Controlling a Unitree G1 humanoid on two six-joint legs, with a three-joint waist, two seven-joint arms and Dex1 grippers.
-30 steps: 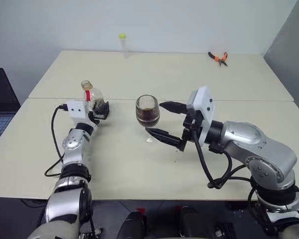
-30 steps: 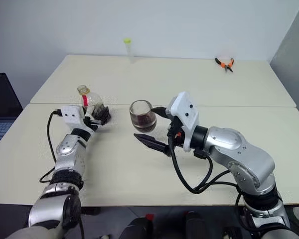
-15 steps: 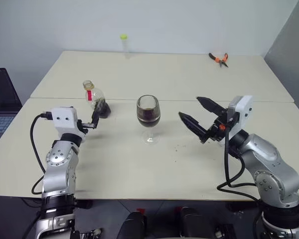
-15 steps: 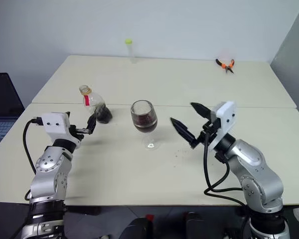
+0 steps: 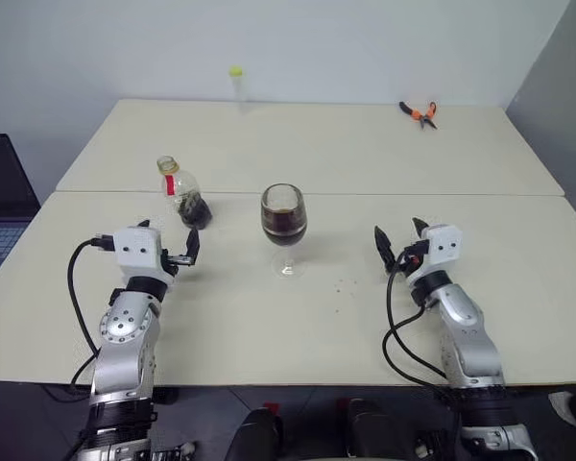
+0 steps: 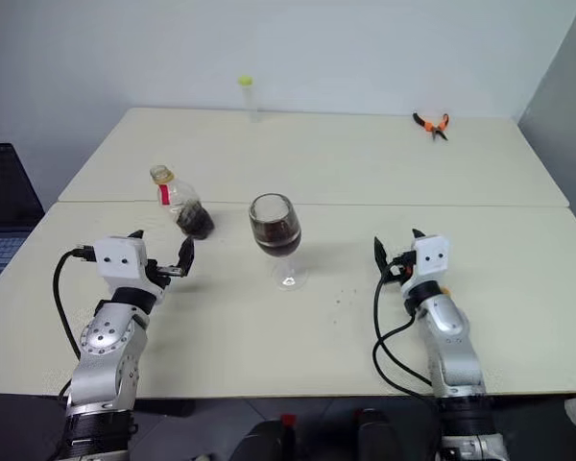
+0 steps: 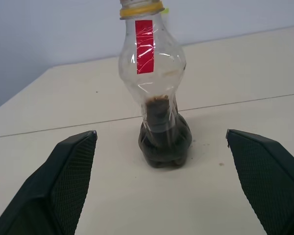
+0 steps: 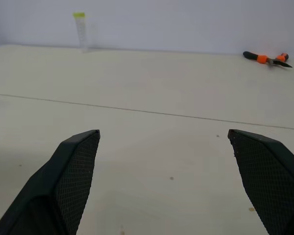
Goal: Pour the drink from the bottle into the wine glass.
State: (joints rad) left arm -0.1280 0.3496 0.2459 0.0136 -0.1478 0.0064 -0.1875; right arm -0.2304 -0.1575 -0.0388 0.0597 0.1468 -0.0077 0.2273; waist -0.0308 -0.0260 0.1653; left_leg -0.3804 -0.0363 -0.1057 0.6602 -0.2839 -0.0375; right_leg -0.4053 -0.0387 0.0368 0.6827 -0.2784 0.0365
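Clear plastic bottle [image 7: 154,93], matt table [image 5: 317,144]

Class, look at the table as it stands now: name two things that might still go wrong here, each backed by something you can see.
1. The wine glass stands on a thin stem, drink filling its lower bowl, between both open tools; a careless arm sweep might tip it.
2. The bottle stands uncapped just ahead of the left tool, dark drink at its bottom; a knock might spill it.
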